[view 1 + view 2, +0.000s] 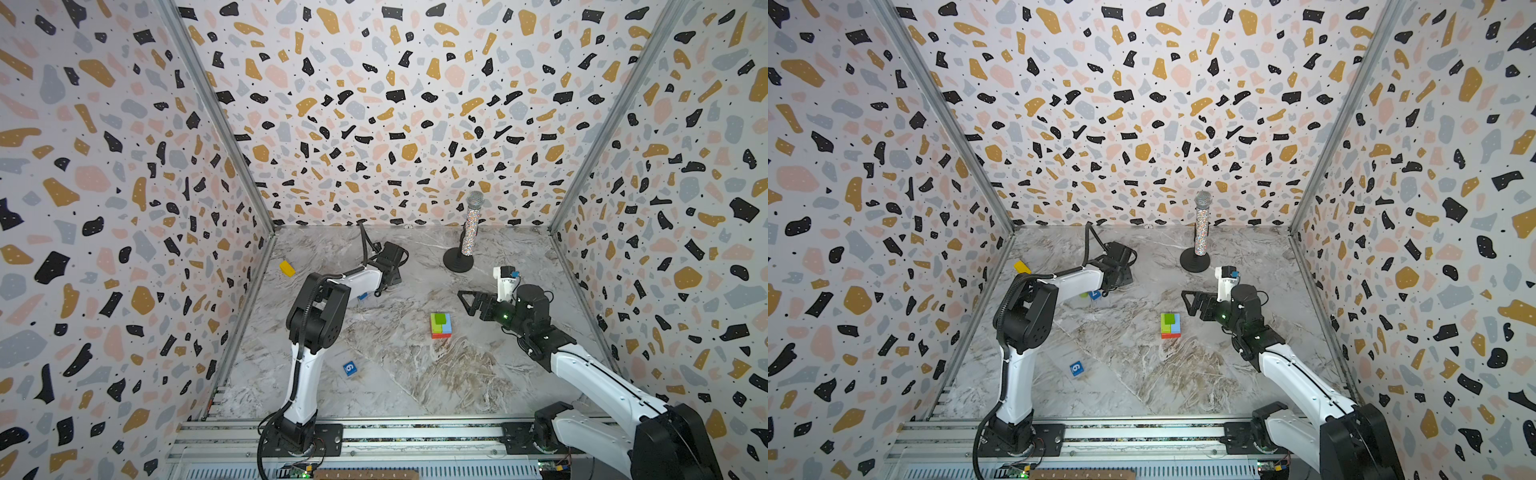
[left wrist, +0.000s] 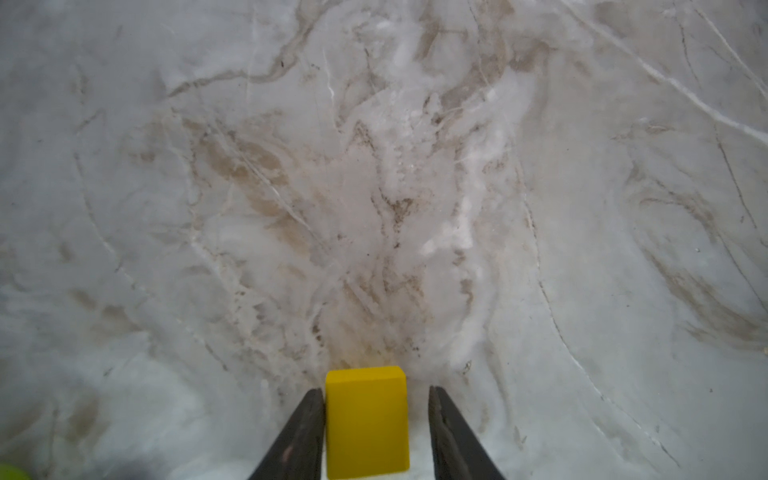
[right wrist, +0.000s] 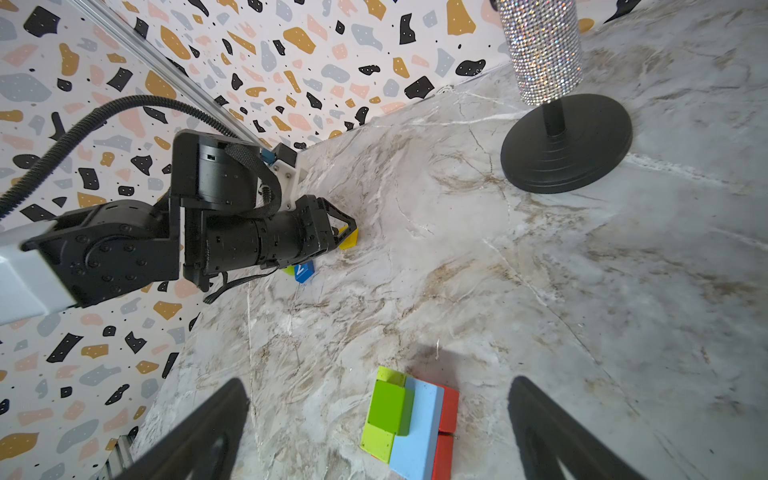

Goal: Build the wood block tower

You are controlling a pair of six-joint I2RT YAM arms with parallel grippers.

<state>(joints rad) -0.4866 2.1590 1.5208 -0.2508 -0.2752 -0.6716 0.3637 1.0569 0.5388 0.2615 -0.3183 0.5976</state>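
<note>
The tower (image 1: 440, 325) (image 1: 1170, 325) (image 3: 419, 432) is a low stack mid-table: red bricks lowest, a light blue brick and lime green bricks on top. My right gripper (image 1: 465, 303) (image 1: 1190, 303) (image 3: 378, 382) hovers open just right of it, holding nothing. At the back left, my left gripper (image 2: 375, 390) (image 3: 347, 230) reaches down around a yellow block (image 2: 365, 424) (image 3: 349, 241) lying on the table. One finger (image 2: 307, 428) touches the block and the other stands a small gap off. Loose wood blocks: a yellow brick (image 1: 286, 268) (image 1: 1021, 266), and a numbered blue cube (image 1: 350, 368) (image 1: 1076, 368).
A glittery microphone (image 1: 471, 226) (image 1: 1201, 224) (image 3: 540, 50) stands on a round black base (image 3: 565, 145) at the back right. Another blue numbered cube (image 1: 1095, 295) (image 3: 304, 272) and a lime green piece (image 1: 1082, 296) lie under the left forearm. Patterned walls enclose three sides.
</note>
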